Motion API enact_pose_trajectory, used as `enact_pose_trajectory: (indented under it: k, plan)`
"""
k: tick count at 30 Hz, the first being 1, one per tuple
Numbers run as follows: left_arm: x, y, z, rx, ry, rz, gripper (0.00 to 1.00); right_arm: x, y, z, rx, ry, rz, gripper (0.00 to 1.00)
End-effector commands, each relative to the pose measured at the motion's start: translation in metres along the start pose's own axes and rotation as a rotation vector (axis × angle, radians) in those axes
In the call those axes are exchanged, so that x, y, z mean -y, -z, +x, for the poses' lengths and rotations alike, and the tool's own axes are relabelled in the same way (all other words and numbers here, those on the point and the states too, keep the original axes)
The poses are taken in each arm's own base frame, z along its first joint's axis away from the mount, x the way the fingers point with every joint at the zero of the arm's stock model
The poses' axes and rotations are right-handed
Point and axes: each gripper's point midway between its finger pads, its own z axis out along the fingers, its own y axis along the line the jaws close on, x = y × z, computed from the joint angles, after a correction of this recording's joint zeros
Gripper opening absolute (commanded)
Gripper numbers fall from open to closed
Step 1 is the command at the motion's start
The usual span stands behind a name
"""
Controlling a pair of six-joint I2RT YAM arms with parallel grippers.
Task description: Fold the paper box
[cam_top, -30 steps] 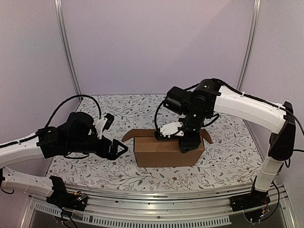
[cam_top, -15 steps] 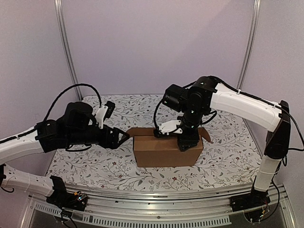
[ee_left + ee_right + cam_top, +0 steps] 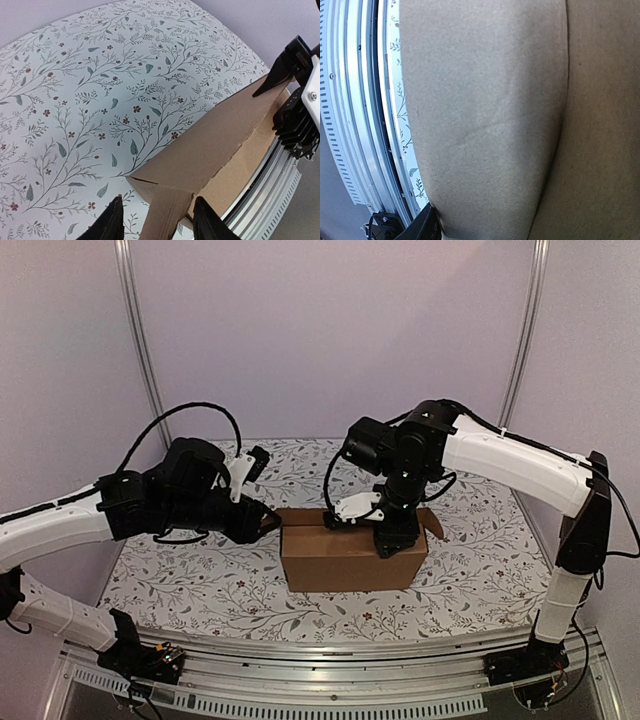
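Two grippers on plain brown cardboard box [image 3: 348, 560]: left gripper [image 3: 159, 221] spread astride end flap [image 3: 166, 209], right gripper [image 3: 392, 540] jaws I can't tell; I'd pinch squarely, fold inward.

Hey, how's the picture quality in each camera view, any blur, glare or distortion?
Top external: evenly lit, reasonably sharp, no glare, only faint soft shadow around the paper box. Left wrist: crisp on the tablecloth and cardboard, though the rail bows from lens distortion. Right wrist: so close that cardboard fills most of the frame, soft and nearly featureless.
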Motion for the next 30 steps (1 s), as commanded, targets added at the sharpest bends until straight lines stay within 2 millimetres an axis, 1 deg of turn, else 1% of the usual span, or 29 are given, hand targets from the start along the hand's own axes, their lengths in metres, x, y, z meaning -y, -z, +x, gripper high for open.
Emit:
enact_pose_trajectory:
  k: [1,4,12,15,17,24,30]
  plan:
    - [0.004,0.007,-0.002,-0.021,-0.036,-0.005,0.42,-0.008,-0.033,-0.005,-0.025,0.003,-0.089,0.5]
    - [0.004,0.008,-0.001,-0.035,-0.025,-0.005,0.35,-0.007,-0.034,-0.006,-0.022,0.002,-0.086,0.5]
    - [0.004,0.001,0.009,-0.106,0.009,-0.019,0.2,-0.004,-0.034,-0.007,-0.018,-0.003,-0.075,0.5]
    - [0.008,-0.001,0.008,-0.123,0.025,-0.004,0.18,-0.004,-0.034,-0.008,-0.018,-0.006,-0.075,0.5]
    - [0.012,-0.002,0.007,-0.13,0.039,0.011,0.14,-0.004,-0.035,-0.007,-0.02,-0.007,-0.075,0.5]
    - [0.032,-0.002,0.003,-0.154,0.102,0.093,0.12,-0.003,-0.034,-0.009,-0.01,-0.011,-0.07,0.5]
    - [0.039,-0.007,0.003,-0.167,0.164,0.112,0.12,-0.003,-0.034,-0.01,-0.007,-0.012,-0.068,0.5]
